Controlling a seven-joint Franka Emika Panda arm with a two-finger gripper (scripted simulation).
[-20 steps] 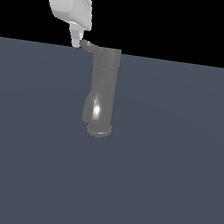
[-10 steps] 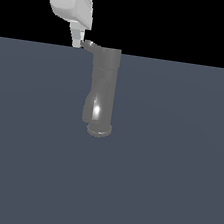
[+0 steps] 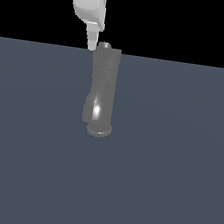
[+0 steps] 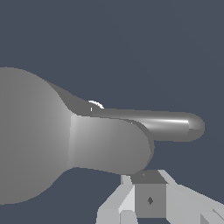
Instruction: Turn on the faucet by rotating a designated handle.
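- Pushing the handle (image 4: pixel 166 126) round the faucet (image 3: pixel 103 90) looks like the step in hand; the gripper (image 3: pixel 93 42) sits at the top of the upright grey body, on the exterior view's left of it.
- Standing on the dark counter (image 3: pixel 174 183), the faucet rests on its flared base with a bright glint low on its side, roughly mid-scene.
- Doing it well, I judge, means keeping the fingertip low enough to stay engaged with the lever, and sweeping in an arc about the faucet's axis, not straight across, so the contact does not slide off the rounded tip.
- A steady sideways push should serve; pressing downward would only load the faucet.
- In the wrist view the handle runs out from the bulbous top section to a rounded, glossy end, with one of the fingers (image 4: pixel 149 199) just beside the body below it.
- Whether that finger actually touches the handle or the body, I cannot tell.
- From the exterior view the handle itself is hard to pick out; only a small nub shows at the faucet's top, beside the fingertip.
- Whether the fingers are spread or closed cannot be told: one prong shows in the exterior view, and the wrist view crops them.
- The arm above the gripper is cut off at the frame's edge.
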